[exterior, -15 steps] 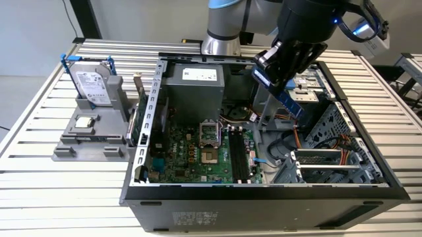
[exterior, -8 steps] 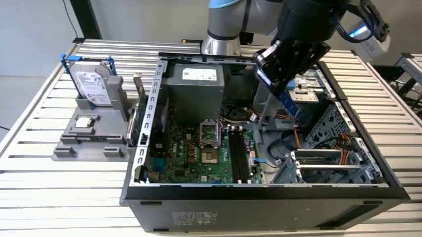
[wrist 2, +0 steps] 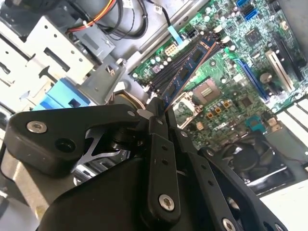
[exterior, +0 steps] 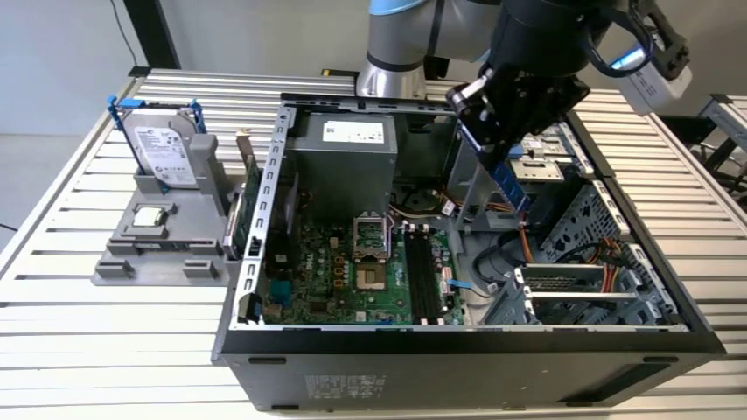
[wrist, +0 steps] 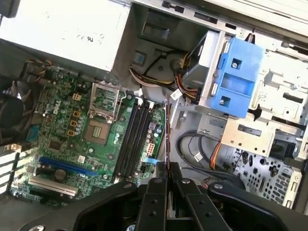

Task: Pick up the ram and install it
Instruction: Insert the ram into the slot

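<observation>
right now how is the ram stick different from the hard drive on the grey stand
The ram is a thin, narrow stick; the hard drive is a broad silver block with blue brackets. The ram is clamped in the gripper and hangs tilted over the open computer case; the hard drive stands upright in the grey stand outside the case, on the exterior view's left. Shared: neither is mounted in the case.

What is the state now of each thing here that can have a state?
ram: held above the case, in no slot
gripper: shut on the ram
ram slots: empty
socket: cover up, no chip
case: side open
hard drive: upright in the stand, outside the case
</observation>
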Robot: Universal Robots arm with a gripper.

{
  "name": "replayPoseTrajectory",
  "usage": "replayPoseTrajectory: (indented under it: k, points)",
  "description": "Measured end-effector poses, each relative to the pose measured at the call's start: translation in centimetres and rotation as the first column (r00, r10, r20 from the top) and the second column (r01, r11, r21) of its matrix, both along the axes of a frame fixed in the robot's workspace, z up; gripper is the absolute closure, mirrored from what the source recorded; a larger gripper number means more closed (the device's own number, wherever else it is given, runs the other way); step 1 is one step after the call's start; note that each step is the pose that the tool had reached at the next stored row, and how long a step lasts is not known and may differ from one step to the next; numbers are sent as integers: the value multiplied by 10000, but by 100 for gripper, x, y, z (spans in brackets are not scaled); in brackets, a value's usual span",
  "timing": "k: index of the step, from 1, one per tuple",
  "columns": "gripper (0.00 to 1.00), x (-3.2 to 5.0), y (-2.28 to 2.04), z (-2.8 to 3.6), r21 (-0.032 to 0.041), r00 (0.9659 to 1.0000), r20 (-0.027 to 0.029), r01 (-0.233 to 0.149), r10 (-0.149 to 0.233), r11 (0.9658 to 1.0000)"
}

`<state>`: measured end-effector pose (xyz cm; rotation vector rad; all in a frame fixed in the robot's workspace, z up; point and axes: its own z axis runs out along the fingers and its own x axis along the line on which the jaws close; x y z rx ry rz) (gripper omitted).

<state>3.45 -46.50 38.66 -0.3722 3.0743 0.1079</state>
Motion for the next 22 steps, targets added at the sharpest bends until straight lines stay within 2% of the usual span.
replayPoseTrajectory:
  k: [5, 13, 17, 22]
  points:
    - [100, 0, 0, 0, 0, 9980, 0, 638, -638, 9980]
    - [100, -2, 0, 0, 0, 9899, 0, 1417, -1417, 9899]
    - [100, -7, 0, 0, 0, 9869, 0, 1613, -1613, 9869]
    - [100, -7, 0, 0, 0, 9869, 0, 1616, -1616, 9869]
